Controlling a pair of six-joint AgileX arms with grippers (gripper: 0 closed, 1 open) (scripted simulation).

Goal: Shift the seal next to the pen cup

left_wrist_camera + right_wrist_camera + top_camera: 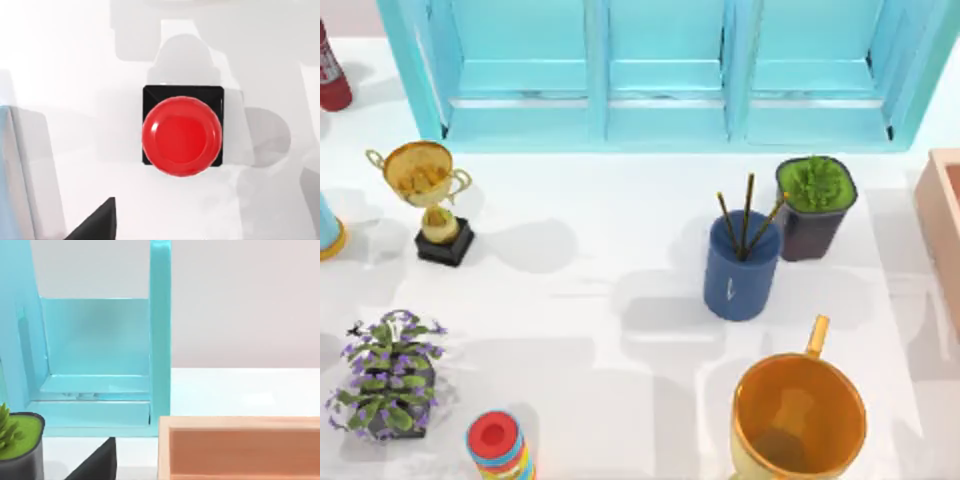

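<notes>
The seal (181, 134), a glossy red knob on a black square base, stands upright on the white table straight below the left wrist camera. A dark corner of my left gripper (95, 226) shows at the picture's edge, apart from the seal. The pen cup (741, 270), dark blue with three thin brown sticks, stands right of the table's middle in the top view. A dark corner of my right gripper (95, 466) appears in the right wrist view, near the green plant's pot (17, 442) and a wooden box (240, 446).
A dark pot with a green plant (814, 205) stands just behind and right of the pen cup, a big orange mug (798, 415) in front of it. A gold trophy (432, 200), purple flowers (388, 375) and a ring stack (498, 445) occupy the left. The teal shelf (660, 70) spans the back.
</notes>
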